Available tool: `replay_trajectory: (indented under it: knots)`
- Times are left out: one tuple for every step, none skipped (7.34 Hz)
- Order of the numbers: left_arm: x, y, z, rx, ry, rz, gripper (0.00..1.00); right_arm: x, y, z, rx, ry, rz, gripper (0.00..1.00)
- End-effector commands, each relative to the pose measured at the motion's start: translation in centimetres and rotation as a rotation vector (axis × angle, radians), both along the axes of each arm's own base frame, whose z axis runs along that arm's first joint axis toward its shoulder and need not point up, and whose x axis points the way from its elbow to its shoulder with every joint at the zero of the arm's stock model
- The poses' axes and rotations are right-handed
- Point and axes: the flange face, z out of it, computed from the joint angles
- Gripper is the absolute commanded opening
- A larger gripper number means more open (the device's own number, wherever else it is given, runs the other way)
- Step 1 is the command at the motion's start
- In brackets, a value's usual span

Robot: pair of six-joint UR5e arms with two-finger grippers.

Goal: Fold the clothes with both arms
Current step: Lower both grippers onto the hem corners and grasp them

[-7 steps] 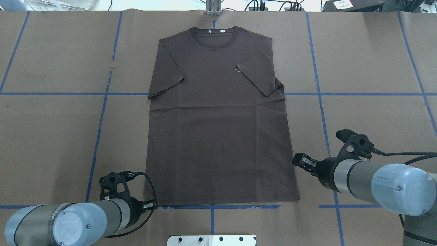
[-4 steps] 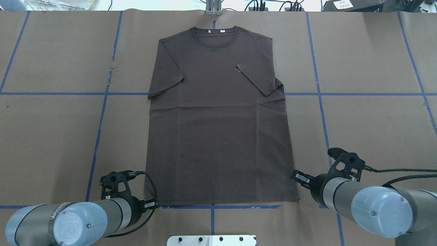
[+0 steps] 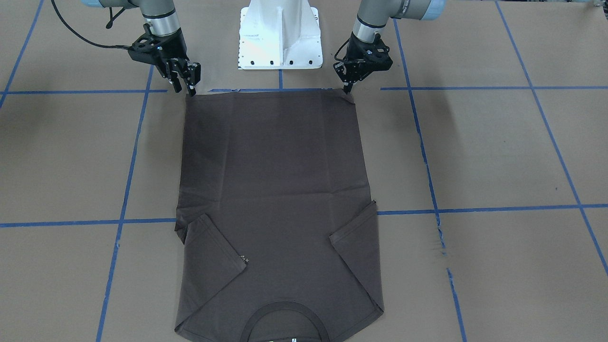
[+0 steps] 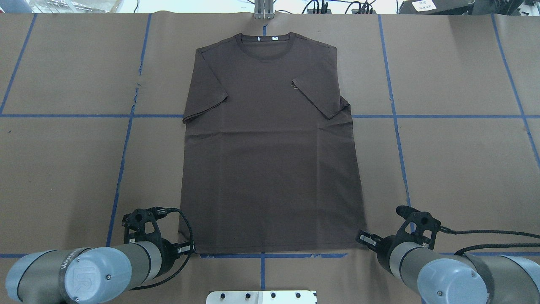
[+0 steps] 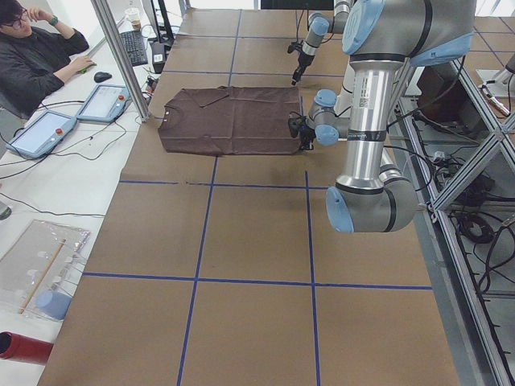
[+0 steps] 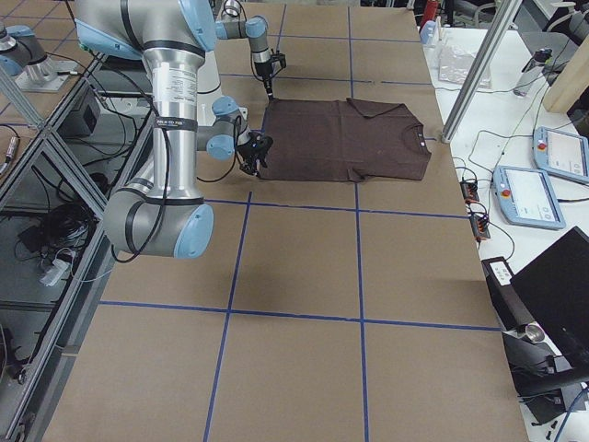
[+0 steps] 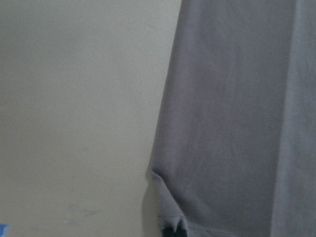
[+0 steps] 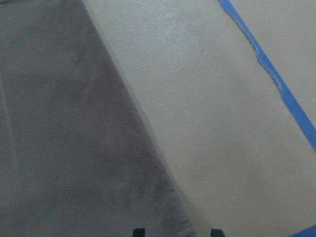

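Over brown paper (image 4: pixel 443 76), left gripper (image 3: pixel 348 89) is seemingly pinching the T-shirt (image 4: pixel 270 160) hem corner, while parted, empty right gripper (image 3: pixel 185 88) should be straddling its corner squarely.

T-shirt (image 4: pixel 270 160): thin matt cloth, soft, faintly creased; collar (image 3: pixel 285 304) ribbed. Bench (image 4: pixel 455 160): matt brown paper; blue tape lines (image 4: pixel 59 115) smooth. On left arm (image 4: pixel 139 257) and right arm (image 4: pixel 400 258): satin grey metal tubes, smooth pale-blue caps.
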Motion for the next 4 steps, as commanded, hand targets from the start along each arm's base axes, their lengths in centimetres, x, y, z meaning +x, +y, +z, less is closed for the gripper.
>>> replay_trajectory:
  knots:
    - [-0.27, -0.03, -0.24, 0.004, 0.004, -0.005, 0.00, -0.92, 0.46, 1.46, 0.007, 0.028, 0.004, 0.50]
    - [-0.26, -0.11, -0.17, 0.004, 0.002, -0.006, 0.00, -0.99, 0.46, 1.45, 0.008, 0.026, 0.004, 0.50]
    - [-0.24, -0.11, -0.25, 0.004, 0.004, -0.006, 0.00, -1.19, 0.73, 1.67, 0.007, 0.031, -0.002, 0.49]
    - [-0.31, -0.18, -0.32, 0.004, 0.005, -0.008, 0.00, -1.49, 0.79, 1.37, 0.008, 0.023, -0.004, 0.49]
